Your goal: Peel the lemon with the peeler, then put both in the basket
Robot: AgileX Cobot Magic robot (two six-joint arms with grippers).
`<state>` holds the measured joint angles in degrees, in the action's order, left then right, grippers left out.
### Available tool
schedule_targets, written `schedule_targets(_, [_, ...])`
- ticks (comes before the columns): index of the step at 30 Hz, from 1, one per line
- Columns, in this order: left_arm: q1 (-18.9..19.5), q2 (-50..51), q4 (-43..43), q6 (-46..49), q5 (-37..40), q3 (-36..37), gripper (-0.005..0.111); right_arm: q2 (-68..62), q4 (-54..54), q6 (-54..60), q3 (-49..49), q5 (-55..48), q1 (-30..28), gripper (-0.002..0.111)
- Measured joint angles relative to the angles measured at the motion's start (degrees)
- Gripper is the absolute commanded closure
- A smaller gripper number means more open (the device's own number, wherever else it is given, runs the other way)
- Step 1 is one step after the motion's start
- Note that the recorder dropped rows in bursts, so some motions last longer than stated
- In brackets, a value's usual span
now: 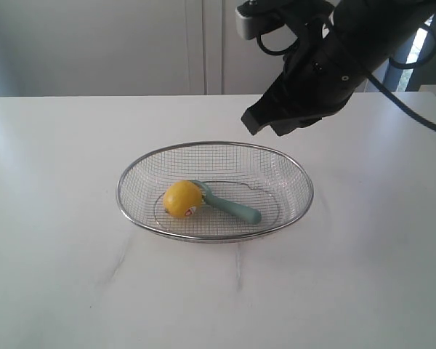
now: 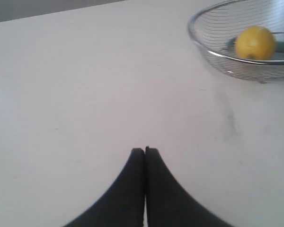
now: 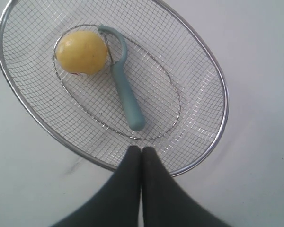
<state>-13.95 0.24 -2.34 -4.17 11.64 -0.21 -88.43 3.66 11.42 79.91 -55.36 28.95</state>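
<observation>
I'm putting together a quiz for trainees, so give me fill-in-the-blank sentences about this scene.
1. The peeler lies inside the wire ____.
2. The yellow fruit beside its blade is a ____.
3. The right tool is ____ and holds nothing.
4. The left tool hovers over the bare white ____.
Missing words: basket; lemon; shut; table.

Right arm (image 1: 349, 51): matte black shell, black cables (image 1: 420, 118), light grey box (image 1: 248, 22) at wrist. Left fingers (image 2: 128, 194), right fingers (image 3: 125, 194): black, smooth, tapered.
</observation>
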Motion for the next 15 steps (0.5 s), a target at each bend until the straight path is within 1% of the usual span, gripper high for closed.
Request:
schedule_targets(2, [4.22, 0.0, 0.14, 0.33, 0.0, 0.0, 0.107, 0.0, 0.0, 0.0, 0.0, 0.0, 0.0, 0.108])
schedule_targets(3, [4.92, 0.0, 0.14, 0.66, 0.0, 0.0, 0.107, 0.0, 0.0, 0.0, 0.0, 0.0, 0.0, 0.108])
schedule_targets(8, [5.7, 0.0, 0.14, 5.05, 0.0, 0.0, 0.107, 0.0, 0.0, 0.0, 0.0, 0.0, 0.0, 0.108])
schedule_targets(15, [7.57, 0.0, -0.05, 6.36, -0.11, 0.0, 0.107, 0.0, 0.0, 0.0, 0.0, 0.0, 0.0, 0.108])
